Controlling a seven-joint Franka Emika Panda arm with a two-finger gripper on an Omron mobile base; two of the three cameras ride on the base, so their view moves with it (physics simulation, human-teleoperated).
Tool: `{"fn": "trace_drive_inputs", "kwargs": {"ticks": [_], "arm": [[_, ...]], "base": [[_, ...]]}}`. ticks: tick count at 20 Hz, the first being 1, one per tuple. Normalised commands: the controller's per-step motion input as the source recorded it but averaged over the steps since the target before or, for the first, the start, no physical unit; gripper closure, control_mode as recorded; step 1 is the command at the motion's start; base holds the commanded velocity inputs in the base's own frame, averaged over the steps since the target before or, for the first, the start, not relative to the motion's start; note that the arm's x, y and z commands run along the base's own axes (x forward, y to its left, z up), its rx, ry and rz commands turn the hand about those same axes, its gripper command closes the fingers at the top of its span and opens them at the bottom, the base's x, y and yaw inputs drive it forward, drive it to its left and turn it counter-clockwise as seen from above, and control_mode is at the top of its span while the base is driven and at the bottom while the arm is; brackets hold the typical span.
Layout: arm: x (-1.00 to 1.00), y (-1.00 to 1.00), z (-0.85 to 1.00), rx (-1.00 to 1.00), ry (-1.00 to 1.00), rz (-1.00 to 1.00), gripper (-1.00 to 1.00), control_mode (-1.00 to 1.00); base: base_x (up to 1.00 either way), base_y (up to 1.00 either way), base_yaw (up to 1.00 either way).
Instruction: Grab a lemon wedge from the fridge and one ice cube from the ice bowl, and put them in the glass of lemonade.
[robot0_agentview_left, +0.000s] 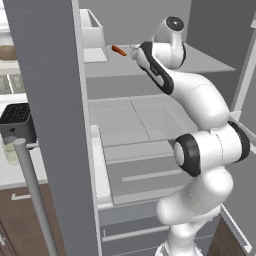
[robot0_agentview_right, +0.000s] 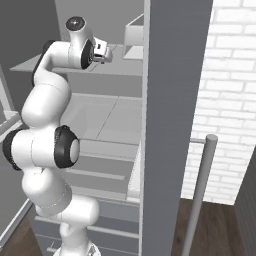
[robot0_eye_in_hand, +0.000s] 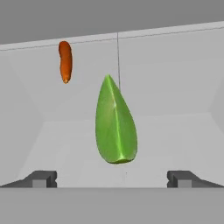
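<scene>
End effector (robot0_eye_in_hand: 112, 179) is spread wide before the lemon wedge (robot0_eye_in_hand: 115, 124) on the fridge (robot0_agentview_left: 50, 100) shelf; nothing grasped, ice untouched.

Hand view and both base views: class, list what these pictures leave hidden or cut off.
- Gripper: in the left base view, hidden behind the arm's wrist.
- Glass of lemonade: left base view, cut by the fridge door and handle.
- Ice bowl: out of view in every picture; contents indiscernible.
</scene>
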Motion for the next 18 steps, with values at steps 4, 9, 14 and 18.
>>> {"fn": "trace_drive_inputs", "kwargs": {"ticks": [4, 9, 14, 18], "arm": [[0.39, 0.00, -0.04, 0.00, 0.00, 0.00, -1.00, -1.00], [0.36, 0.00, -0.08, 0.00, 0.00, 0.01, -1.00, -1.00], [0.30, 0.00, -0.05, 0.00, 0.00, 0.00, -1.00, -1.00], [0.14, 0.00, -0.07, 0.00, 0.00, 0.00, -1.00, -1.00]], "base": [[0.00, 0.00, 0.00], [0.00, 0.00, 0.00], [0.00, 0.00, 0.00], [0.00, 0.00, 0.00]]}}
